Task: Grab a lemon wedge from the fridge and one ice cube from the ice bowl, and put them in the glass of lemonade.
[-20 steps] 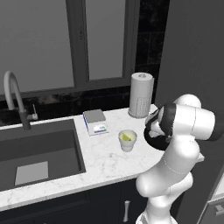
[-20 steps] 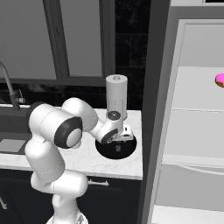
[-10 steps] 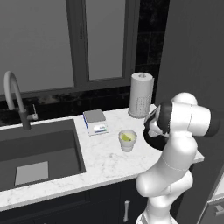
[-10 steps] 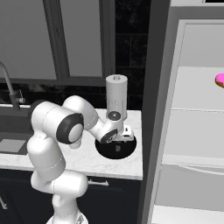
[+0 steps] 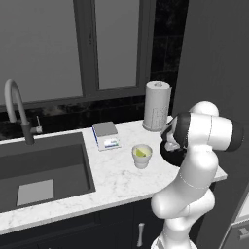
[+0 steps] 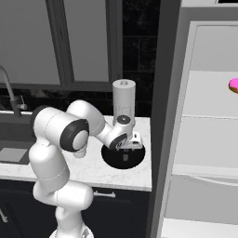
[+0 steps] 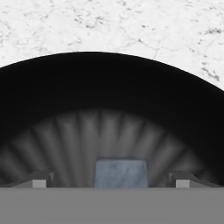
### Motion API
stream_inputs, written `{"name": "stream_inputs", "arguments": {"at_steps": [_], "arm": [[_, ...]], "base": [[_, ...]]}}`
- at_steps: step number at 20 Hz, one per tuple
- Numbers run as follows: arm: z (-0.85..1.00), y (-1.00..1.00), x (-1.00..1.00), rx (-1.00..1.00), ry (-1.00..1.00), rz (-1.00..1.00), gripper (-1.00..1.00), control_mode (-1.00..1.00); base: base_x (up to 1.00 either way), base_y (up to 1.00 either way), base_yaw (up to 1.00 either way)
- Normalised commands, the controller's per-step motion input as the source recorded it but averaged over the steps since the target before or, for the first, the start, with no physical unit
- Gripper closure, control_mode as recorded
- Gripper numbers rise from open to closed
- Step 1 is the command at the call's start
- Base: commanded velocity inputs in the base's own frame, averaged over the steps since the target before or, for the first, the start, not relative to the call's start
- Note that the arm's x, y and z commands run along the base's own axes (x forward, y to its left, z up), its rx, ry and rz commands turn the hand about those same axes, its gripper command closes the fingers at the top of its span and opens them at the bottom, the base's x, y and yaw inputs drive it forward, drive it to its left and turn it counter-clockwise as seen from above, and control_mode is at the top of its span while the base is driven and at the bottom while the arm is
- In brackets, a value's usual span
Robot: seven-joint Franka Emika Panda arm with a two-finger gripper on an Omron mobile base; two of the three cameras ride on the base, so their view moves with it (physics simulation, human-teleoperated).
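Note:
The ice bowl is a shallow black dish on the marble counter, beside the fridge, whose door stands open. My gripper reaches down into the bowl. In the hand view the gripper is open, its dark fingertips either side of a pale blue-grey ice cube without touching it. The bowl's ribbed black wall curves behind the cube. The glass of lemonade stands just left of the bowl, which my arm mostly covers. The lemon wedge is visible in the glass.
A tall white perforated cylinder stands right behind the bowl. A pink doughnut lies on an upper fridge shelf. On the counter's left are a small scale-like block, the sink and its tap.
The arm has shifted only slightly over the bowl. The jaws stay wide apart and nothing has been taken hold of.

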Motion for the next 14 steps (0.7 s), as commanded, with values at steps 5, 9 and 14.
{"name": "stream_inputs", "arguments": {"at_steps": [5, 9, 14], "arm": [[0.0, 0.0, 0.0, 0.0, 0.0, 0.0, 1.0, -1.0], [0.0, 0.0, 0.0, 0.0, 0.0, 0.0, 1.0, -1.0], [0.03, 0.0, 0.09, 0.0, 0.0, 0.0, 1.0, -1.0]], "base": [[0.0, 0.0, 0.0], [0.0, 0.0, 0.0], [0.0, 0.0, 0.0]]}}
